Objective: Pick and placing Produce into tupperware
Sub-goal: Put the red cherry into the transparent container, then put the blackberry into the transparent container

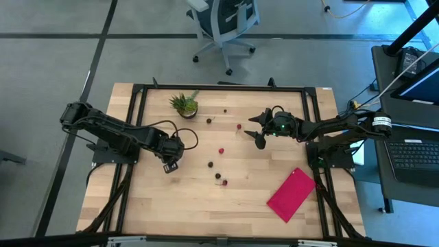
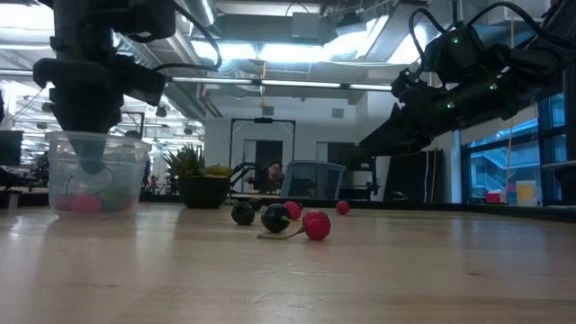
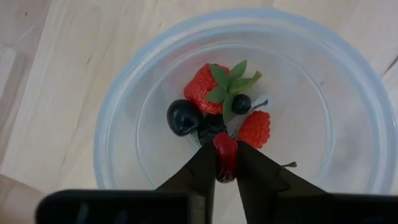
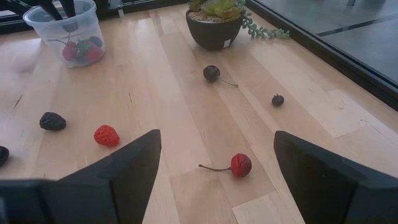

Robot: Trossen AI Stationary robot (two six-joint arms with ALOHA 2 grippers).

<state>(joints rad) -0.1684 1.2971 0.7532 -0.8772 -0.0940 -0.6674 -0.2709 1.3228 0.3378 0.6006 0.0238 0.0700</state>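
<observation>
Left tool (image 3: 226, 163) grips a red berry (image 3: 225, 155) above the tupperware (image 3: 118, 124).
Early release risks bounce-out; right tool (image 4: 217, 168) waits wide open.

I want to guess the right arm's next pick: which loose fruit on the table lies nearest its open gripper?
The red cherry with a stem, lying just ahead between the right gripper fingers; the other pieces lie farther off.

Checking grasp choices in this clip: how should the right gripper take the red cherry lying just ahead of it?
Right gripper is open. Probably best from straight above, fingers closing across the red cherry's round body, since its thin stem lies flat on the table, with bare wood around it.
</observation>
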